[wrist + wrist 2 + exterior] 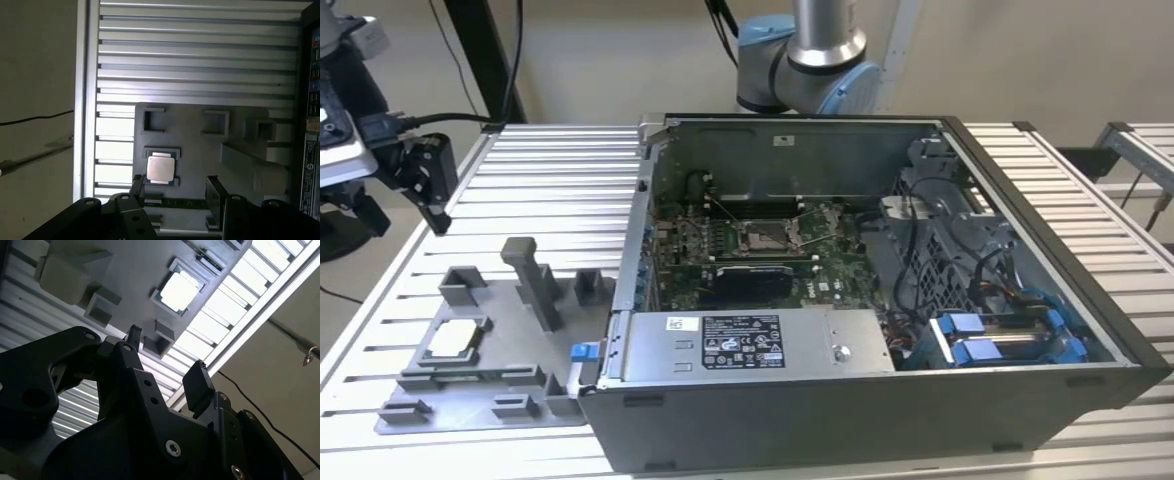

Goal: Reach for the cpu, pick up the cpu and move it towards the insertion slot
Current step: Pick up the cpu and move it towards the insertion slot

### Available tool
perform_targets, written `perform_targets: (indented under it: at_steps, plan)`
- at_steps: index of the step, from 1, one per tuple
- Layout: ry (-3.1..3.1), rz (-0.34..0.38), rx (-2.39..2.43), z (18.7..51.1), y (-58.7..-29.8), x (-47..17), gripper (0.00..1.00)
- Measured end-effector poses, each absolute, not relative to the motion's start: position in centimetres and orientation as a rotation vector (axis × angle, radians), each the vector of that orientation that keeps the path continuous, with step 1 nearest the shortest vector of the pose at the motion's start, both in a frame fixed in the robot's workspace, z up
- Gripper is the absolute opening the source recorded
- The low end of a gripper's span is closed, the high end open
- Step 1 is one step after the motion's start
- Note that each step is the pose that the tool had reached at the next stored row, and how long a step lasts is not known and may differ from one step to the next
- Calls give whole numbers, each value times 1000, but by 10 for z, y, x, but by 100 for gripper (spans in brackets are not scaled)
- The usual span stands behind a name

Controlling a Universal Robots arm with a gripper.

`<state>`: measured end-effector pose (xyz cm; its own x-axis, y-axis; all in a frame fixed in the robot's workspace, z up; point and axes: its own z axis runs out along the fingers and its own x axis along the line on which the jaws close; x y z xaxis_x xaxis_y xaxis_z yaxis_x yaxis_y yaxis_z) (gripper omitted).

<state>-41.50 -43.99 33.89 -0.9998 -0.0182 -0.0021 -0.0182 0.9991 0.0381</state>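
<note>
Hovering wide and empty over the desk's [547, 170] far corner, your pincer [175, 192] had the cpu [454, 340] apart, toward the near edge.

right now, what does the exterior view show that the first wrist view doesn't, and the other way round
Exterior view adds: the inside of the open computer case, with the insertion slot on the green board, and the arm's base behind the case.
First wrist view adds: how the tool stands, open and empty, not yet on the cpu.
Both share: the cpu lying flat in the grey tray on the ribbed table.
</note>
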Motion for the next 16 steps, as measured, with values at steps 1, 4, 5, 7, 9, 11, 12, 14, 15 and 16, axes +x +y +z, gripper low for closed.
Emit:
perform_targets:
  at_steps: [1, 4, 5, 7, 9, 11, 12, 14, 15, 16]
  plan:
    - [3139, 60, -29, 339, -440, -415, 100]
    - [3139, 60, -29, 339, -440, -415, 100]
    - [3139, 60, -29, 339, -440, -415, 100]
    - [3139, 60, -29, 338, -440, -415, 100]
    - [3139, 60, -29, 337, -440, -415, 100]
    - [3139, 60, -29, 335, -440, -415, 100]
    - [3139, 60, -29, 334, -440, -415, 100]
    - [3139, 60, -29, 332, -440, -415, 100]
    - [3139, 60, -29, 331, -440, -415, 100]
    - [3139, 60, -29, 329, -440, -415, 100]
